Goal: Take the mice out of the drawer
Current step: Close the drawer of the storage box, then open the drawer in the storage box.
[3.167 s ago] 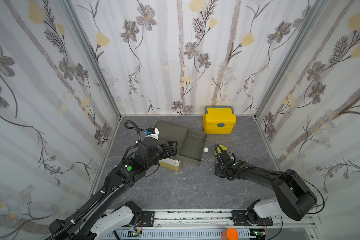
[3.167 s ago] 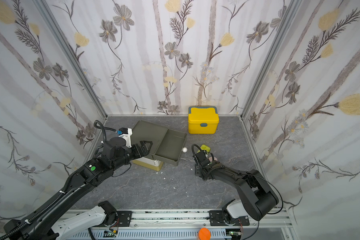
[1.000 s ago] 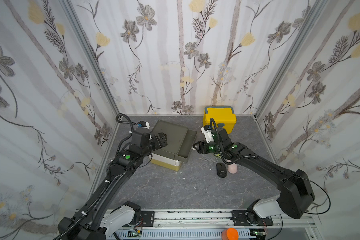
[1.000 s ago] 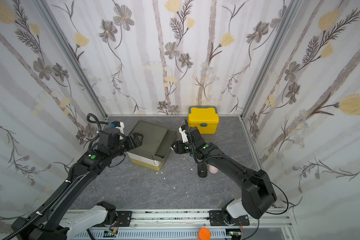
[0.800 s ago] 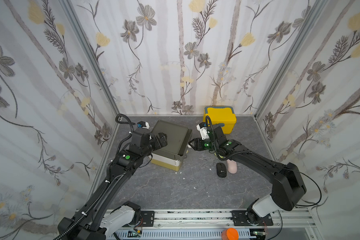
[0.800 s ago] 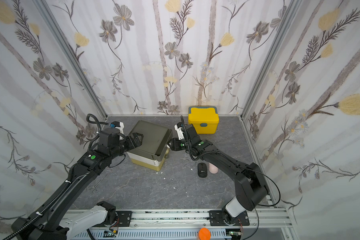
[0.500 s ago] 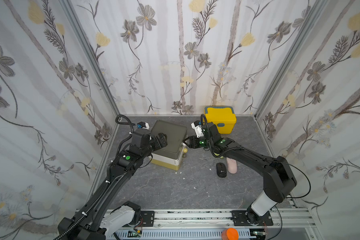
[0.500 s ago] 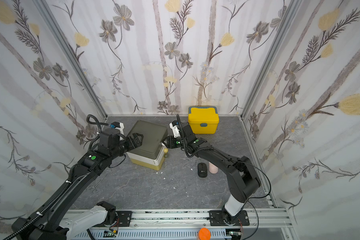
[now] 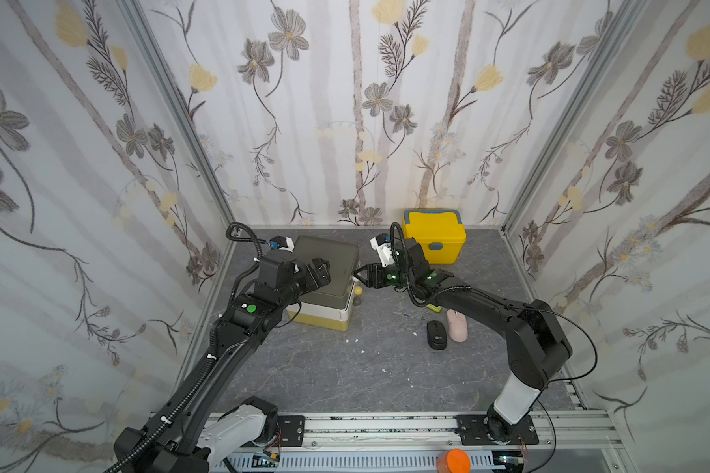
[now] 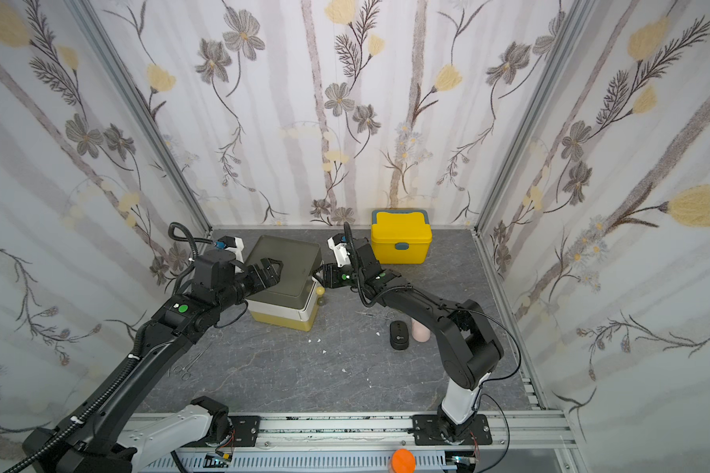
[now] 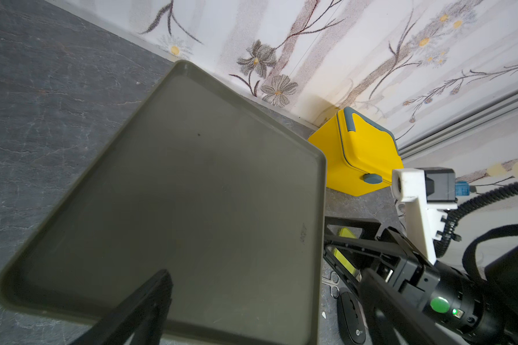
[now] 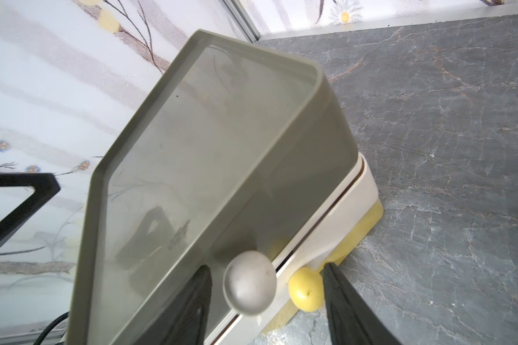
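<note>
Both top views show the left end effector (image 9: pixel 322 272), spread wide, over the drawer unit (image 9: pixel 337 262). Its top drawer (image 12: pixel 281 185), open a second ago, is now shut. The right end effector (image 9: pixel 361 280), half spread, straddles the knobs (image 12: pixel 249 282) and grips nothing. The black mouse (image 9: pixel 436 335) and pink mouse (image 9: pixel 456 325) lie side by side on the worktop (image 9: pixel 345 368), so that drawer looks finished.

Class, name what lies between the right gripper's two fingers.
In the right wrist view, a grey drawer knob and a yellow drawer knob show between the right gripper's fingers.
</note>
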`<state>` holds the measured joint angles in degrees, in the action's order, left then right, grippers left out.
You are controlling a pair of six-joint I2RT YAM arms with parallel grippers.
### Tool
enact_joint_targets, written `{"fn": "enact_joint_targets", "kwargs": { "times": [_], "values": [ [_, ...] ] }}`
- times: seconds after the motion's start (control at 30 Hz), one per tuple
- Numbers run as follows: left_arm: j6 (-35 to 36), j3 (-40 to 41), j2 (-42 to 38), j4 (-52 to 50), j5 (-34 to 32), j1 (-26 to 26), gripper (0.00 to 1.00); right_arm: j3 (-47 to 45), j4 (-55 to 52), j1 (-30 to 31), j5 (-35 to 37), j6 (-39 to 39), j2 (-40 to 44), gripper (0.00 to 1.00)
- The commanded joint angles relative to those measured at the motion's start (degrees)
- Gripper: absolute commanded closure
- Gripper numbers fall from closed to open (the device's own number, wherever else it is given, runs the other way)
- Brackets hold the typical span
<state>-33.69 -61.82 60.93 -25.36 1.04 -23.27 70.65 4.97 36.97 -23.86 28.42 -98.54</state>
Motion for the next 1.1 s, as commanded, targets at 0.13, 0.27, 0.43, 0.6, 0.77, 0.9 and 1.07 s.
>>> {"fn": "enact_joint_targets", "kwargs": {
  "times": [0.13,0.27,0.43,0.6,0.77,0.9,1.07],
  "values": [
    [0.3,-2.4,2.2,0.6,0.3,-3.1,0.00,-12.6,15.5,-5.1,-9.6,10.7,6.3,0.37],
    [-0.6,-2.5,3.9,1.3,-1.1,-5.3,0.00,-20.7,26.6,-7.2,-12.5,18.6,6.7,0.37],
    [-1.4,-2.4,5.5,2.8,-1.8,-6.6,0.00,-27.0,42.5,-7.2,-14.5,29.7,3.4,0.35],
    [-1.2,-2.2,6.6,2.6,-2.7,-7.2,0.00,-31.6,60.5,-7.0,-14.8,39.5,-3.4,0.41],
    [-0.7,-2.2,7.5,1.7,-3.8,-7.2,0.00,-29.7,66.5,-4.4,-15.0,42.3,-8.3,0.43],
    [-0.5,-1.7,7.5,2.0,-4.3,-7.1,0.00,-28.0,63.6,-3.8,-14.6,42.5,-10.3,0.42],
    [-0.4,-2.0,8.2,1.9,-4.5,-7.1,0.00,-25.1,64.1,-3.6,-14.4,43.3,-13.0,0.41]
  ]
}}
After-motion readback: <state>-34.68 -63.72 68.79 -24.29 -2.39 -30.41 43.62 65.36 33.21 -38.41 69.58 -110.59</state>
